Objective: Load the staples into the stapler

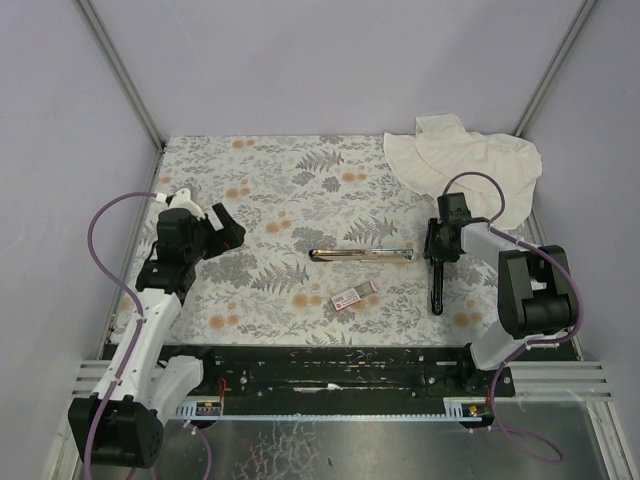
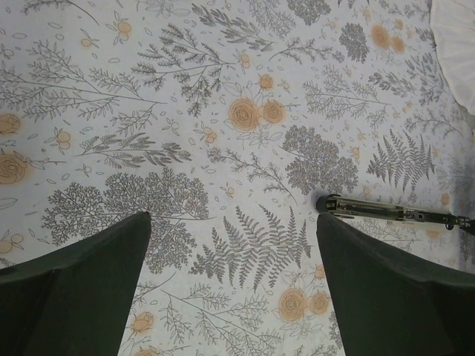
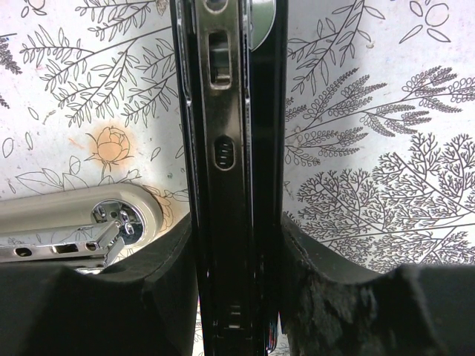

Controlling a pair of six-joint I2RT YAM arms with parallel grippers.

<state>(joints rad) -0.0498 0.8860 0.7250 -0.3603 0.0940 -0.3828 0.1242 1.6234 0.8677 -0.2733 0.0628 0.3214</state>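
Note:
The stapler lies swung open on the floral mat. Its chrome and beige magazine arm (image 1: 360, 255) lies crosswise at the centre, and its black base (image 1: 437, 290) points toward the near edge on the right. My right gripper (image 1: 437, 262) is shut on the black base (image 3: 230, 148), with the magazine arm's hinge end (image 3: 82, 215) at its left. The small white staples box with a pink-red label (image 1: 353, 296) lies open just in front of the magazine arm; no loose strips show. My left gripper (image 1: 228, 232) is open and empty above the mat (image 2: 234, 289), left of the magazine arm's tip (image 2: 386, 211).
A crumpled white cloth (image 1: 465, 160) lies at the back right corner, and its edge shows in the left wrist view (image 2: 456, 37). Light walls close in the mat on the left, back and right. A black rail (image 1: 330, 375) runs along the near edge.

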